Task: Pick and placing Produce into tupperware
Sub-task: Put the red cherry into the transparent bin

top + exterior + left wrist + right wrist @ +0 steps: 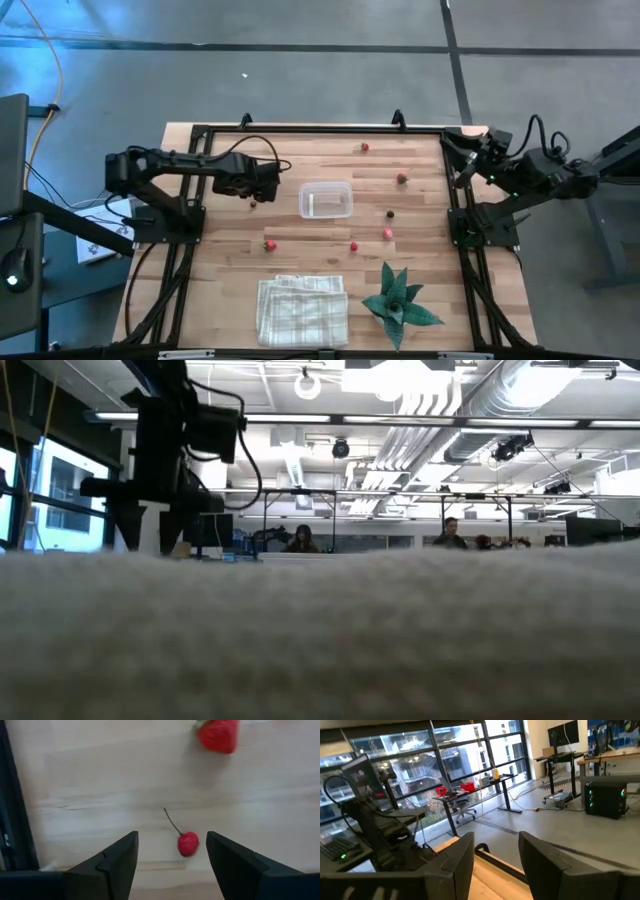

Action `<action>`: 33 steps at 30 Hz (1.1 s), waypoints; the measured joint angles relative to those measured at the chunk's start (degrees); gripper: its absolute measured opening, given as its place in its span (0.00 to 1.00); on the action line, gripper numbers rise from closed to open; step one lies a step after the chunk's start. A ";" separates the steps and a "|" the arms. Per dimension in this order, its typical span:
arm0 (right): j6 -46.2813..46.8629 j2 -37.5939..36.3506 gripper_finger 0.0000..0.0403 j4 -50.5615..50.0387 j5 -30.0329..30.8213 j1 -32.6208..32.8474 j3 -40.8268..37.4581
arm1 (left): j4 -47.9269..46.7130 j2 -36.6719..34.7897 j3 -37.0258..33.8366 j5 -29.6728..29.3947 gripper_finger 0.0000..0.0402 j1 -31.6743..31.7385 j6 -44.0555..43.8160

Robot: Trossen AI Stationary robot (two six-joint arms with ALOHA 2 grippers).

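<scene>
Left hand [170, 857] spread over stemmed red produce [188, 843]; low view cloth-blocked [320, 635].

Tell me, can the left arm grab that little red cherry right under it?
Probably yes. The left gripper is open just above the cherry, which lies alone on the bare table between the fingers. Nothing blocks the way; the strawberry sits farther off.

No legible text, labels, brands or nos. on anything.
</scene>
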 joint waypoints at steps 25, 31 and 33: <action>-3.52 3.61 0.36 -1.31 -0.03 0.02 3.59 | 7.88 6.67 -4.47 5.17 0.56 2.45 1.08; -3.52 3.64 0.36 -1.44 -0.04 0.02 3.55 | 12.26 5.73 -7.97 6.91 0.56 2.88 -1.92; -3.52 3.63 0.36 -1.43 0.05 0.02 3.55 | 12.72 5.14 -8.13 6.53 0.56 2.89 -1.92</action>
